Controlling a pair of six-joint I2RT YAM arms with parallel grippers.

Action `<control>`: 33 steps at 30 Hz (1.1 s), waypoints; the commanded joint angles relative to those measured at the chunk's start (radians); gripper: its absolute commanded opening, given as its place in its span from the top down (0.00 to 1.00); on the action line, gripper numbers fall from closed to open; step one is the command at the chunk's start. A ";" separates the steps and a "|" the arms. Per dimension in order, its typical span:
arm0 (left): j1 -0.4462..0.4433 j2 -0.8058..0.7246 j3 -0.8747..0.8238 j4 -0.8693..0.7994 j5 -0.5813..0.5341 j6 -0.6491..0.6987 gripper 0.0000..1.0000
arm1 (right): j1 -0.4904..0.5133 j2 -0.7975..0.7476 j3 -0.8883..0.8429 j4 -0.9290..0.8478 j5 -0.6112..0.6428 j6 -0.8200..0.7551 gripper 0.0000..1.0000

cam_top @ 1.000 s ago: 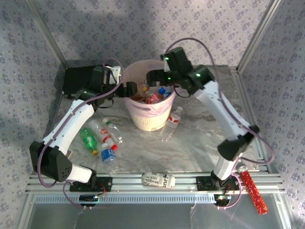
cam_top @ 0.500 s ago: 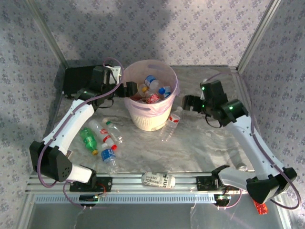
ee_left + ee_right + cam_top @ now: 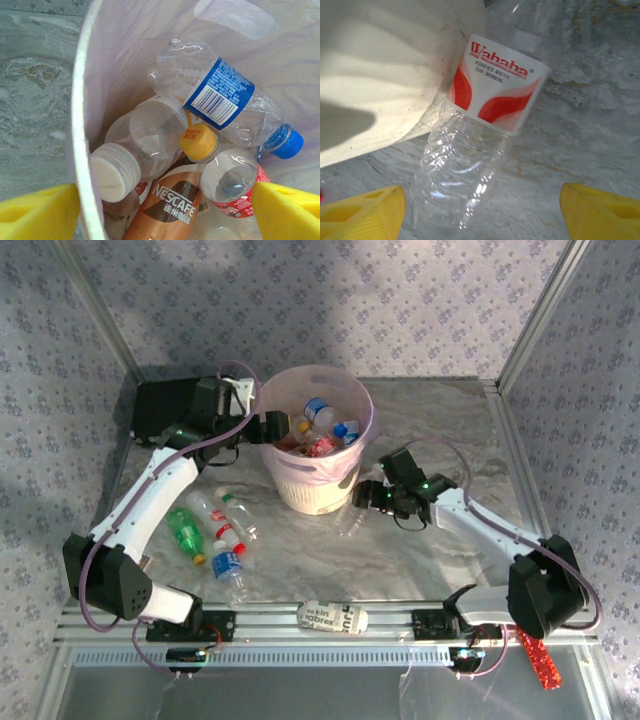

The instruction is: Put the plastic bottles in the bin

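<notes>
So the pink bin sits mid-table w/ several bottles inside. A clear Wahaha bottle lies touching its wall. The right gripper is spread wide by it, holding nothing. The left gripper straddles the rim, spread, empty too. Some loose bottles lie left of the bin.

Bottles in bin; loose bottles left of it; one bottle touching its right side

"Wahaha" is printed on the clear bottle before the right gripper, "NESCAFE" on the brown bottle before the left gripper.
</notes>
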 commanded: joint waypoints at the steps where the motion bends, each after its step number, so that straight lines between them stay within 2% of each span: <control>1: -0.004 0.018 0.024 -0.012 0.041 -0.001 0.12 | 0.028 0.045 -0.009 0.085 0.001 0.022 0.16; 9: -0.003 0.024 0.027 -0.014 0.045 -0.001 0.12 | 0.031 0.151 -0.044 0.146 0.016 0.031 0.14; 17: -0.003 0.037 0.049 -0.025 0.051 0.001 0.12 | -0.043 0.123 -0.117 0.111 0.057 0.002 0.16; 23: -0.003 0.043 0.054 -0.037 0.046 0.009 0.12 | -0.127 0.046 -0.171 0.065 0.067 -0.034 0.34; 33: -0.003 0.052 0.059 -0.029 0.052 0.002 0.12 | -0.226 -0.124 -0.121 -0.094 0.057 -0.102 0.43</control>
